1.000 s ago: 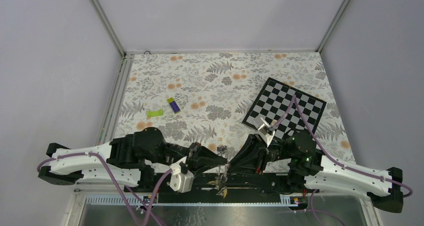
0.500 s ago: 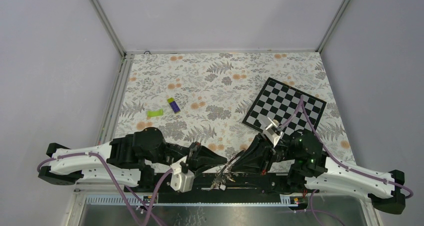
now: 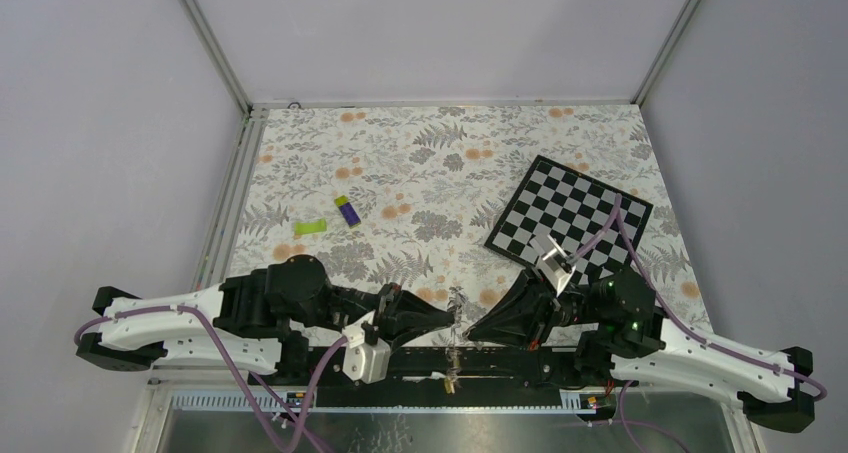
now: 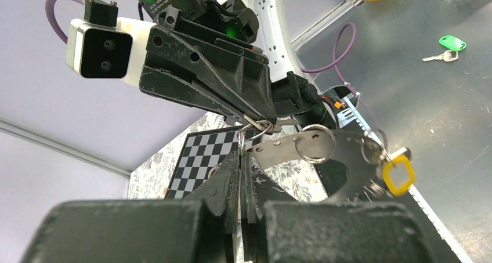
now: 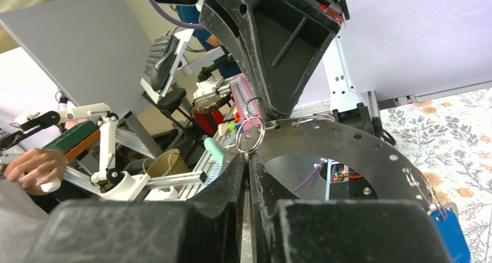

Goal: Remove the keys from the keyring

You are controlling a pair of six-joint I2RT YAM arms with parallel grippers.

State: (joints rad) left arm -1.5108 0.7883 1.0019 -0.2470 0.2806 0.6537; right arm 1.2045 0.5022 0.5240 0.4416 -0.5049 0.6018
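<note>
My left gripper (image 4: 240,158) is clamped tight on the keyring (image 4: 348,143) over the counter's (image 3: 420,163) near edge, my right gripper (image 5: 248,158) pinched closed on a small split ring (image 5: 249,138), keys (image 4: 399,176) dangling.

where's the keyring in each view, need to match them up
Top external: the keyring is a thin edge-on sliver at bottom centre.
Left wrist: a flat grey plate right of centre, with a yellow tag at its right end.
Right wrist: a big grey ring across centre-right, its wide hole in view.
Shared landmark: the floral table cover.
</note>
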